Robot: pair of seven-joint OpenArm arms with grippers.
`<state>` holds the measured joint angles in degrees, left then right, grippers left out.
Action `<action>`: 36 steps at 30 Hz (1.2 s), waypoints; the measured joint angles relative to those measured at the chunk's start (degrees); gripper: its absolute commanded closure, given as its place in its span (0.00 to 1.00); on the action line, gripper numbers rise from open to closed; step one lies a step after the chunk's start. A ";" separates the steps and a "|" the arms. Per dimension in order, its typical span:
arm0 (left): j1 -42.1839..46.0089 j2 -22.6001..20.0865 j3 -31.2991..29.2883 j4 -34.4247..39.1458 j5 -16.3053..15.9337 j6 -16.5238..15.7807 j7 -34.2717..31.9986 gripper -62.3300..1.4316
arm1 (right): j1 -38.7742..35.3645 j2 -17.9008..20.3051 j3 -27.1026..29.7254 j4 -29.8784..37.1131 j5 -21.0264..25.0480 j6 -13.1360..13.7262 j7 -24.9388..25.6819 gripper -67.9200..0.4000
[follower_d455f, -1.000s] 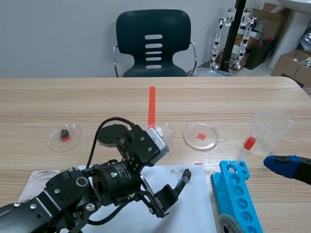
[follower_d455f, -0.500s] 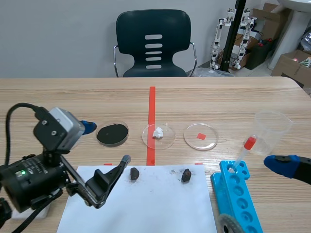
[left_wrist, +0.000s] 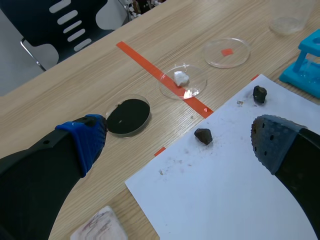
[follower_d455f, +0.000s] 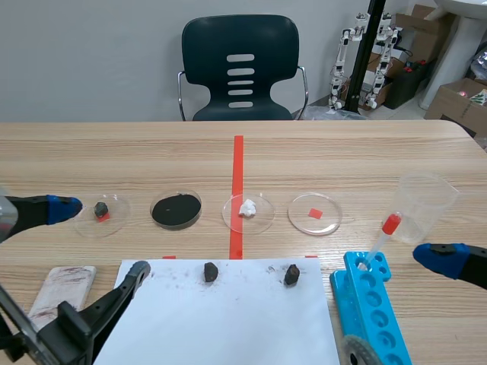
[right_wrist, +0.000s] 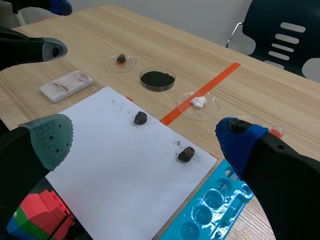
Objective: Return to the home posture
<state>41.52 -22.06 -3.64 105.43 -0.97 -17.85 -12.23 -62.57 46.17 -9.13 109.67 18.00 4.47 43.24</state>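
My left gripper (follower_d455f: 105, 237) hangs open at the table's left, by the white paper's (follower_d455f: 221, 319) far left corner; in the left wrist view its fingers (left_wrist: 85, 142) stand wide apart with nothing between them. My right gripper (right_wrist: 142, 129) is open too and holds nothing. In the scene view its blue-padded finger (follower_d455f: 445, 258) shows, at the right edge beside the beaker, and its grey one, at the bottom edge by the rack. Two black lumps (follower_d455f: 211, 271) (follower_d455f: 291, 274) lie on the paper's far edge.
Past the paper stand several petri dishes in a row: dark bit (follower_d455f: 100, 213), black powder (follower_d455f: 176, 209), white lump (follower_d455f: 248, 211), red square (follower_d455f: 314, 214). A blue tube rack (follower_d455f: 373, 304), a red-bulbed pipette (follower_d455f: 384, 234) and a clear beaker (follower_d455f: 426, 201) are at the right. A smudged white block (follower_d455f: 61, 285) lies left.
My left arm has drawn back from over the paper to the left and up, uncovering both black lumps and the dishes. The right gripper has kept still.
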 measured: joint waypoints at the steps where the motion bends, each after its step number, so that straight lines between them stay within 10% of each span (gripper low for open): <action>1: 1.22 0.00 -0.72 1.14 0.00 0.00 -0.02 0.03 | 0.00 0.00 0.00 0.00 -0.02 0.00 0.00 0.13; 36: 9.11 0.00 -4.92 3.56 -0.02 0.15 -0.90 0.03 | 0.00 0.00 0.00 0.00 -0.02 0.00 0.00 0.13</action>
<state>50.63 -22.06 -8.56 108.99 -0.99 -17.69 -13.13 -62.57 46.17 -9.13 109.67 17.98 4.47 43.24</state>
